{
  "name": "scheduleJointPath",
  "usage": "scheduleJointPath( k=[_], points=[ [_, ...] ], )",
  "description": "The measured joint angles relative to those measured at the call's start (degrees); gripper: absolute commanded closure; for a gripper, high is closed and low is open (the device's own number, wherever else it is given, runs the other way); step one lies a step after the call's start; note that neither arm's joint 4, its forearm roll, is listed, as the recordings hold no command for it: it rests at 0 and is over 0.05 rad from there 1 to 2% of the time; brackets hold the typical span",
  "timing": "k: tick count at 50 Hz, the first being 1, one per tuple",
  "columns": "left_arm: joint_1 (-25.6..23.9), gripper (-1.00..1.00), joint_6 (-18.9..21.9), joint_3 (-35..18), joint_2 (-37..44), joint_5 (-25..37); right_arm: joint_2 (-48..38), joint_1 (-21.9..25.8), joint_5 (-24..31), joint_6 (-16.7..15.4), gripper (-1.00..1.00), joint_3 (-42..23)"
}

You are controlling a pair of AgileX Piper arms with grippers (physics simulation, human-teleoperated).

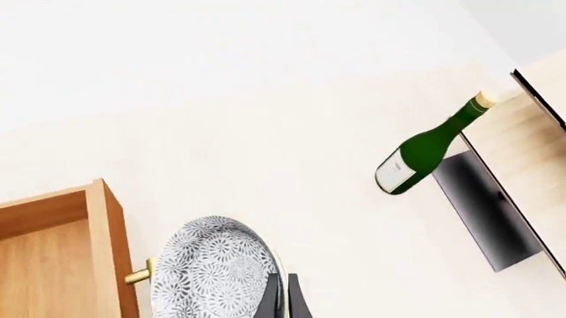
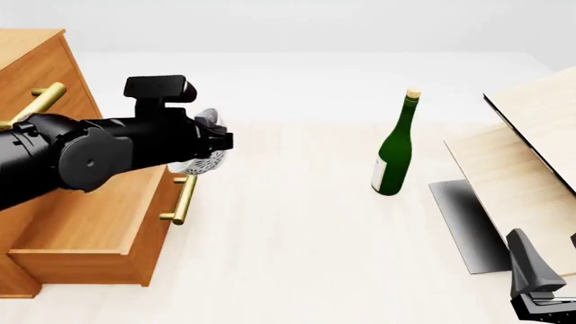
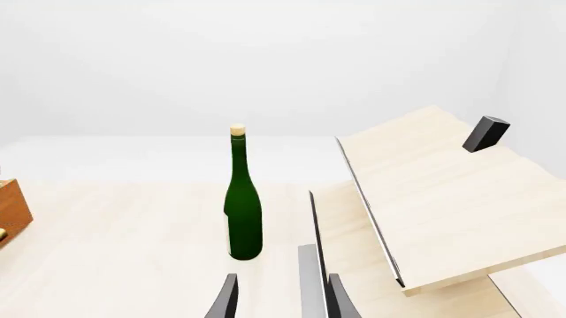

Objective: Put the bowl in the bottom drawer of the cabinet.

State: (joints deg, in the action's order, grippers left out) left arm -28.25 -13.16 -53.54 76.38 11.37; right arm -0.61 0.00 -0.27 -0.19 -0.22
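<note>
Green bottle (image 3: 242, 205) standing upright on a pale wooden counter (image 3: 132, 225), seen from just behind the right end effector (image 3: 281, 298).

A cork tops the bottle. Beside it sits a pale light-wood box (image 3: 442, 199) with a tilted top panel and a small dark block (image 3: 486, 133) on it. An orange-brown cabinet corner (image 3: 10, 215) shows at one edge. Two dark fingertips (image 3: 228, 298) stand apart, holding nothing.

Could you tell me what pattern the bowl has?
The bowl is white with a fine grey floral-looking pattern, clearest in the left wrist view.

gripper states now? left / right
Left pincer: shut on the bowl, beside the open drawer.
Right pincer: open, holding nothing.
</note>
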Motion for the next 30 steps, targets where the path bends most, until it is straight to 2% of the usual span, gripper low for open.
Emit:
scheduleJointPath(
  k=[30],
  points=[
    [10.17, 1.0, 0.26, 8.08, -9.11, -1.22, 0.0, 0.0, 0.0, 0.0, -1.0, 0.0]
  ],
)
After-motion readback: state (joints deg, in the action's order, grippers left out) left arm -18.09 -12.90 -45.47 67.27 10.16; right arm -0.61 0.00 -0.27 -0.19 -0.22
